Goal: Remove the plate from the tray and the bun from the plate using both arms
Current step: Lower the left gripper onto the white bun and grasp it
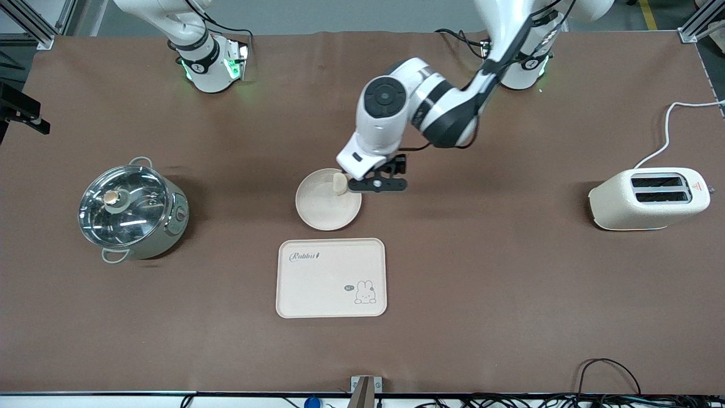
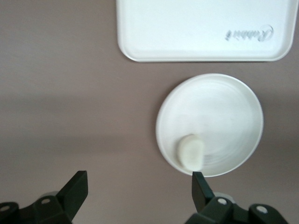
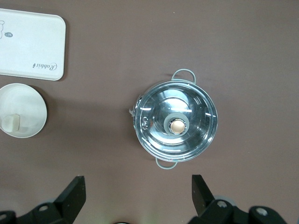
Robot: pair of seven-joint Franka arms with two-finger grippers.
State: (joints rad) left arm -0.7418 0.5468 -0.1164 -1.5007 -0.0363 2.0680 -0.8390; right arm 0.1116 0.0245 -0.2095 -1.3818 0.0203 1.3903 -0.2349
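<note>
The round cream plate (image 1: 323,209) lies on the brown table, just farther from the front camera than the rabbit tray. The small pale bun (image 1: 340,183) rests in the plate, at the rim on the robots' side. My left gripper (image 1: 376,185) hangs open and empty just past the plate's rim, toward the left arm's end. In the left wrist view the open gripper (image 2: 140,182) shows one fingertip (image 2: 200,183) close to the bun (image 2: 190,151) and the plate (image 2: 224,112). My right gripper (image 3: 138,184) is open and empty, high over the pot. Its view shows the plate (image 3: 30,100) and the bun (image 3: 10,123).
A cream rectangular tray (image 1: 331,277) with a rabbit drawing lies nearer the front camera than the plate. A steel pot (image 1: 131,208) with a glass lid stands toward the right arm's end. A cream toaster (image 1: 648,198) with a white cord stands toward the left arm's end.
</note>
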